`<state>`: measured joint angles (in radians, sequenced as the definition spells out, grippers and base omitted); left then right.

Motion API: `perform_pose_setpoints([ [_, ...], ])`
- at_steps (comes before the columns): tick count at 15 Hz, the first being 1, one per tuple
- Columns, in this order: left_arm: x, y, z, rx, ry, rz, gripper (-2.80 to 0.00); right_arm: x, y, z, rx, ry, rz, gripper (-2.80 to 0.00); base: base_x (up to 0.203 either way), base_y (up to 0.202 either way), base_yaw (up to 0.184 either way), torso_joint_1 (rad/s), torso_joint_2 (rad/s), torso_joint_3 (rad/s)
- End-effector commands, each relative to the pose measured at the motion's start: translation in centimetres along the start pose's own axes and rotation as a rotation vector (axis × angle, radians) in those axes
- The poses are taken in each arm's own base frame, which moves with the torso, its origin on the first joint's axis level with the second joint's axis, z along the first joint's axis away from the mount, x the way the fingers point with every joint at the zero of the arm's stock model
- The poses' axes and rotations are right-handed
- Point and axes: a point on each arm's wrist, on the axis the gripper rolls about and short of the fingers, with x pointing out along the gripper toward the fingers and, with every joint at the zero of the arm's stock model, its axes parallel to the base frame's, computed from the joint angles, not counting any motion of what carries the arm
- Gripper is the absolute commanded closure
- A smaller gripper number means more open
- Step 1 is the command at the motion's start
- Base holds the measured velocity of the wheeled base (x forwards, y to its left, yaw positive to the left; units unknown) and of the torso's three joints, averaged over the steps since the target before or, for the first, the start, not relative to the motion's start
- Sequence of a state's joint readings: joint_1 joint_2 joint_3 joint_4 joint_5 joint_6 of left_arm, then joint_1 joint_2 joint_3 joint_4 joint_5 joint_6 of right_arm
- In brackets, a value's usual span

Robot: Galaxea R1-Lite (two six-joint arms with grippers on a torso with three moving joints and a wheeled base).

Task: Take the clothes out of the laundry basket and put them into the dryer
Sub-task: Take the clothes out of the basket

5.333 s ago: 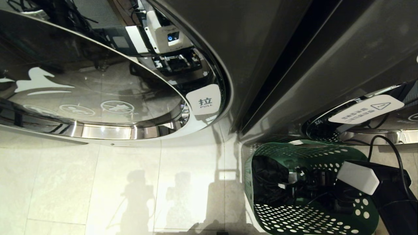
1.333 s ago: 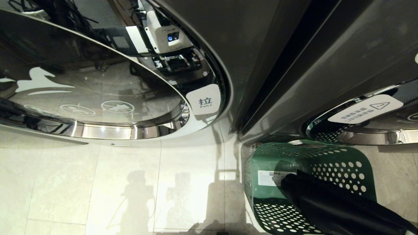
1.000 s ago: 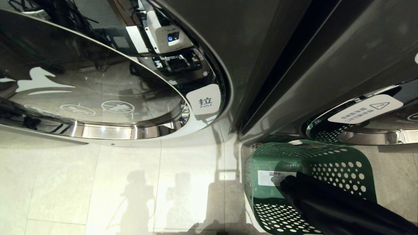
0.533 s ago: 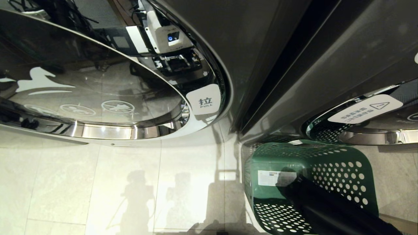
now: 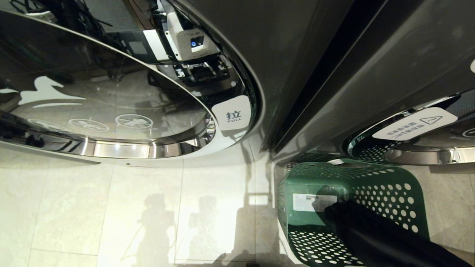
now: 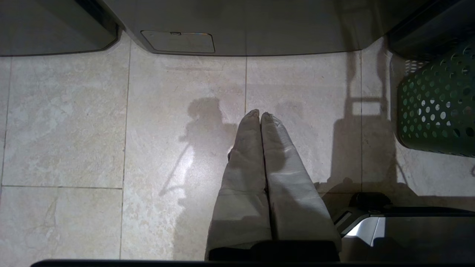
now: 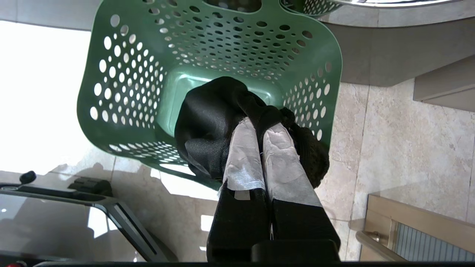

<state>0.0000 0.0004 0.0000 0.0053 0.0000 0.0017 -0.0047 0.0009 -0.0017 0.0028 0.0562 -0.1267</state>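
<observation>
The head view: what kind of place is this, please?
Probably a shared laundry room or laundromat. Two front-loading machines stand side by side, one round door bearing a "PULL" label, and a green laundry basket sits on the tiled floor before them.

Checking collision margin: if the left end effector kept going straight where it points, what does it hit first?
Most likely the bare floor tile. The left end effector, fingers together and empty, points down at it; the green laundry basket sits off to one side, out of that line.
</observation>
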Motion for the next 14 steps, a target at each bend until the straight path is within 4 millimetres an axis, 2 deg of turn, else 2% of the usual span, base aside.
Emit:
perform_pose_setpoints([
  [1, 0.01, 0.00, -0.04, 0.000, 0.001, 0.000, 0.00, 0.01, 0.01, -0.04, 0.005, 0.000, 0.001, 0.00, 0.000, 0.000, 0.000, 0.000, 0.00, 0.000],
  [14, 0.00, 0.00, -0.02, 0.000, 0.000, 0.000, 0.00, 0.01, 0.01, -0.05, 0.008, 0.001, 0.001, 0.00, 0.000, 0.000, 0.000, 0.000, 0.00, 0.006],
])
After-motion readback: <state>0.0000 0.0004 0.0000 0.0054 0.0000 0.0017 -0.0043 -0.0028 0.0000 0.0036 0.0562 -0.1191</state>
